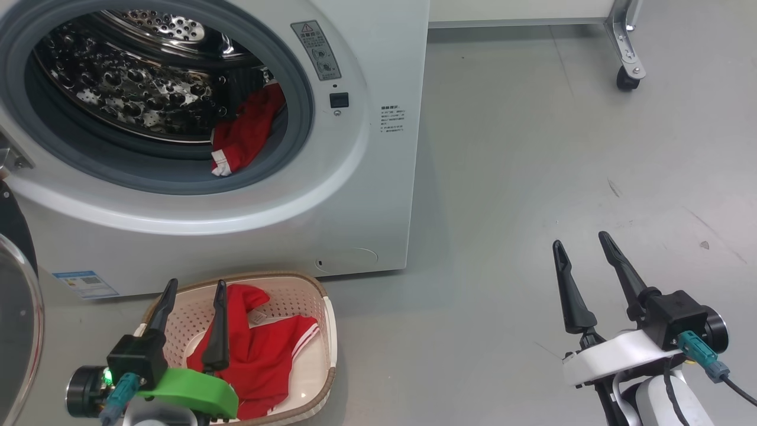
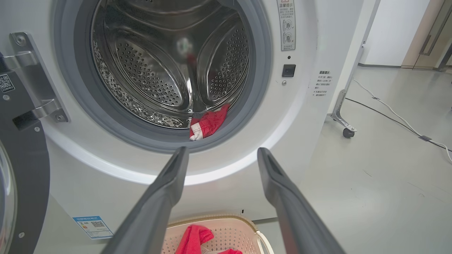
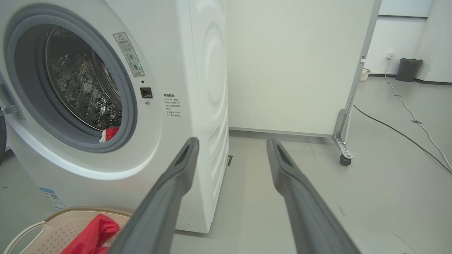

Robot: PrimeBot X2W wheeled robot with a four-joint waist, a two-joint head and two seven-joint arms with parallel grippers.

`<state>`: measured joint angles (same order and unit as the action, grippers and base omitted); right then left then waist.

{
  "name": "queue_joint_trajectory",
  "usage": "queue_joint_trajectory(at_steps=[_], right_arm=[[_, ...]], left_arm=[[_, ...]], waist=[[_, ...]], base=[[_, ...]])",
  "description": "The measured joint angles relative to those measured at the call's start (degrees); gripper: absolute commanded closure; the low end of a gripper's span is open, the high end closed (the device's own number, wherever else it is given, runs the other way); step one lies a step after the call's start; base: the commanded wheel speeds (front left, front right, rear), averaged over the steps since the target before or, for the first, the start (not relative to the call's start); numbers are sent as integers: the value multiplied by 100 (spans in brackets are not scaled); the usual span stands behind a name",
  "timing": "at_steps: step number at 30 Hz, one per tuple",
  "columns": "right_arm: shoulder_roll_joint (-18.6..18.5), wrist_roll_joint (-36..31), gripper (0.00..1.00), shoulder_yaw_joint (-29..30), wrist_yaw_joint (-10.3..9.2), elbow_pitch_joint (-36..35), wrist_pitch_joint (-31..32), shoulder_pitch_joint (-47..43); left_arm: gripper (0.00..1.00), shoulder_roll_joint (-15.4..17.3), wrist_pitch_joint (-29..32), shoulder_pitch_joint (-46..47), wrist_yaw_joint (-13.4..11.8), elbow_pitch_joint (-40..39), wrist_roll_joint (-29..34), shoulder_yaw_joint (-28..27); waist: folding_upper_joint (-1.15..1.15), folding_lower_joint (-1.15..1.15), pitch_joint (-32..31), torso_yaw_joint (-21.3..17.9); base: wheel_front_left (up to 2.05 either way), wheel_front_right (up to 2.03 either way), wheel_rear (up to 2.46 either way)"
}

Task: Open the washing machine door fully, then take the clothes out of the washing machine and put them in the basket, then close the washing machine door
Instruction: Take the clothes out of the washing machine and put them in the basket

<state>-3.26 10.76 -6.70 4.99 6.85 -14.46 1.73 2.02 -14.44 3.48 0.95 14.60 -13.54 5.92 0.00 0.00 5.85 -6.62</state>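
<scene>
The left gripper [image 2: 222,151] points at the washing machine [image 2: 317,46], its two dark fingers spread wide with nothing between them. The washing machine door [image 2: 24,176] stands swung open at the left edge, on its metal hinge [image 2: 35,77]. In the steel drum [image 2: 159,70], red clothes [image 2: 208,123] with white trim lie at the lower right, against the grey seal [image 2: 70,91]. Below the fingers sits the basket [image 2: 229,225], more red fabric [image 2: 192,238] inside it. A blue label [image 2: 92,226] sits low on the front.

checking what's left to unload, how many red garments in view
2. One bright red fabric garment with white trim lies in the steel drum; another red garment in the cream perforated plastic basket. Others may be hidden.
</scene>
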Motion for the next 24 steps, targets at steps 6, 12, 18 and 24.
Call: queue_joint_trajectory(at_steps=[6,12,18,24], right_arm=[[3,-1,0,1,0,-3,0,1],[4,0,0,1,0,-4,0,1],[8,0,0,8,0,-5,0,1],[12,0,0,13,0,-5,0,2]], left_arm=[[0,1,0,-2,-13,-11,0,44],[0,1,0,-2,-14,-24,2,54],[0,1,0,-2,-23,-30,4,67],[0,2,0,-2,-24,-34,4,94]], waist=[[0,0,24,-7],[0,0,52,-18],[0,0,71,-30],[0,0,74,-34]], base=[[0,0,0],[0,0,0],[0,0,0],[0,0,0]])
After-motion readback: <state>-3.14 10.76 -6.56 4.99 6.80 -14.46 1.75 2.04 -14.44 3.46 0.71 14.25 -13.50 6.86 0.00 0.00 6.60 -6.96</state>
